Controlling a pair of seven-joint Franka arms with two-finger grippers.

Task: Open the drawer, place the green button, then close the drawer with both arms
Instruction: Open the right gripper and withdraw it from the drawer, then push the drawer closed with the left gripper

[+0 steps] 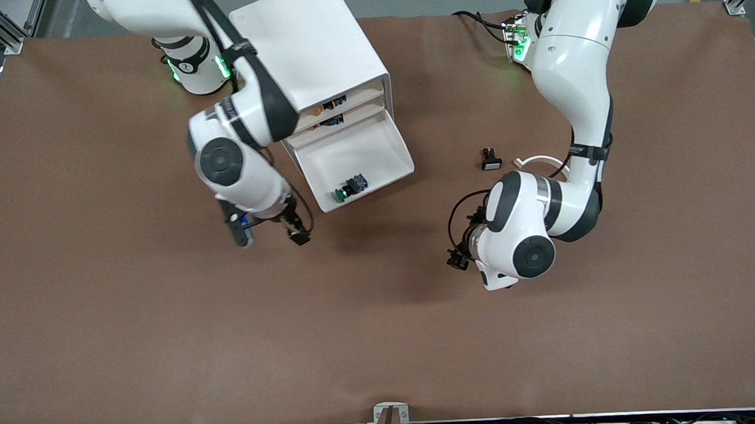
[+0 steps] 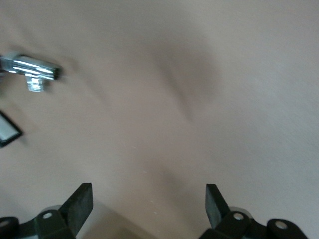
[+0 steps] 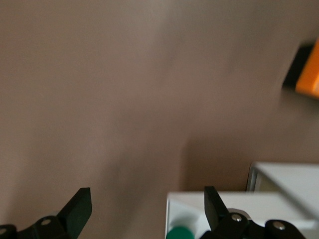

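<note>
Right hand [image 3: 147,206] w/ black fingers spread apart, nothing in it, hanging over the brown desk [image 1: 167,348] right by the corner of the pulled-out shallow white plastic drawer [image 1: 374,145]. Tiny green-capped push button w/ dark blue body [image 1: 349,187] is lying in that drawer, at the corner nearest the front cam. Drawer sticks out of the white box cabinet [image 1: 310,49], which has small orange and blue bits on the shelves above.

Left hand [image 2: 149,204] also wide apart and empty, hovering over bare desk toward the left arm's end. Black button w/ white rectangular cap [image 1: 490,159] sits on the desk near that arm.
</note>
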